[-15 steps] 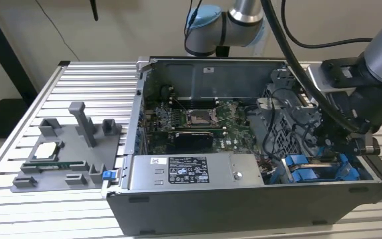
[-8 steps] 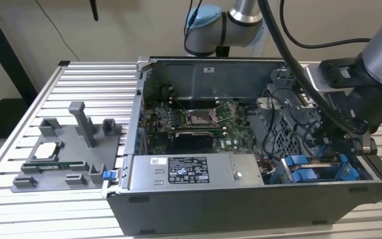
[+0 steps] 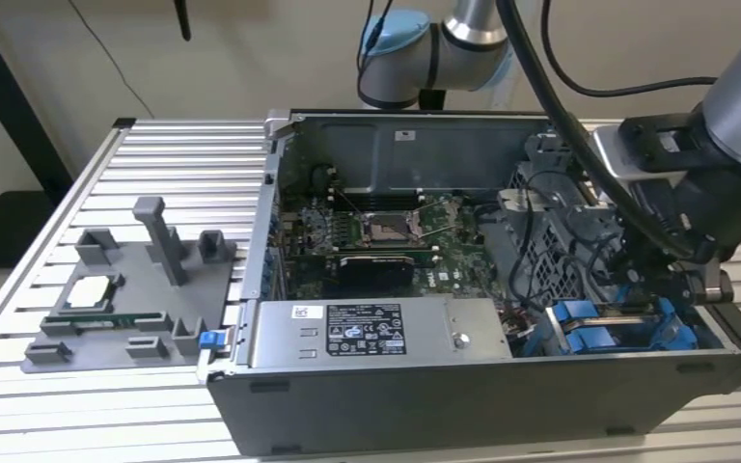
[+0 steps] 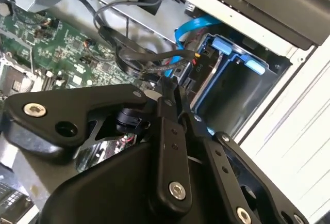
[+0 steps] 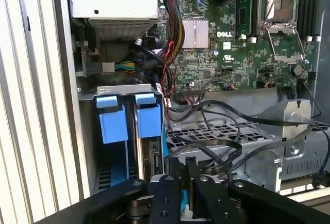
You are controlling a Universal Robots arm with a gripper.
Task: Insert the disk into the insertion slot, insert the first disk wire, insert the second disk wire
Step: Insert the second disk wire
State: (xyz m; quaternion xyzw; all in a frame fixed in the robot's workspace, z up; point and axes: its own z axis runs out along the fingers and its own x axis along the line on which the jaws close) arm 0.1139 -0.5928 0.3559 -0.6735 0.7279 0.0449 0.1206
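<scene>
Two blue caddies (image 5: 129,118) beside fingers (image 5: 178,170).

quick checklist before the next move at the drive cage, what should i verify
1. Disk in the insertion slot: ok, its blue frame sits in the cage beside the other blue caddy.
2. Gripper lined up with the disk's connector end: ok, it is close to that end.
3. Disk wire seated in the connector: cannot tell, the spot is hidden.
4. Black cables clear of the gripper: not ok, they loop over the cage right next to it.
5. Computer case open for access: ok.
</scene>
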